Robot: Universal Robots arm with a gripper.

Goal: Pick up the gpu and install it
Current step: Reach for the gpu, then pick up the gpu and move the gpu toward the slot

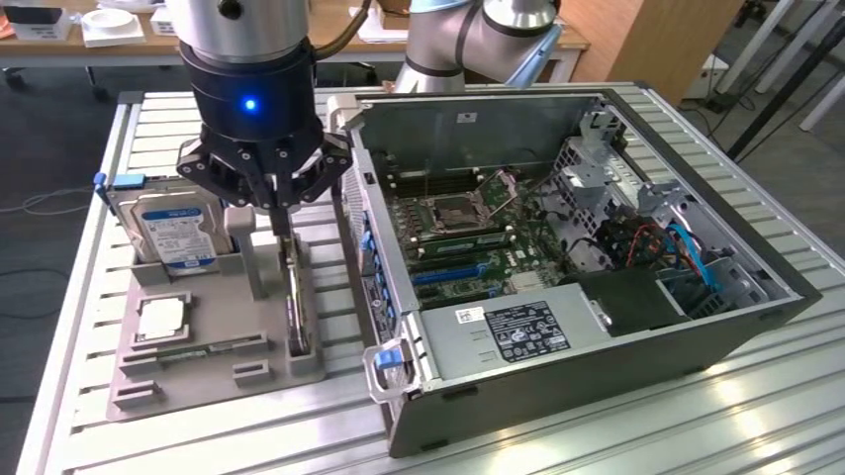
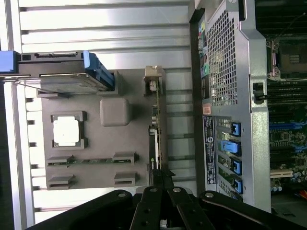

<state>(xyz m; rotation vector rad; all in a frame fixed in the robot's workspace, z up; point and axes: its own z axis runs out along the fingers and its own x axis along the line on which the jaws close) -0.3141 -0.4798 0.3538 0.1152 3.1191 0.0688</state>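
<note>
Gpu (image 1: 297, 307) stands on edge in tray (image 1: 198, 366), lengthwise alongside the case (image 1: 595, 356); gripper (image 1: 280, 213) clenched on its top edge.

Dark gpu (image 1: 293, 297) on edge in grey holder (image 1: 198, 371)

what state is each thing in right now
gripper: shut on the gpu's top edge
gpu: standing on edge in the gray holder
hard drive: upright in the holder
processor chip: flat in its pocket
computer case: side open
</note>
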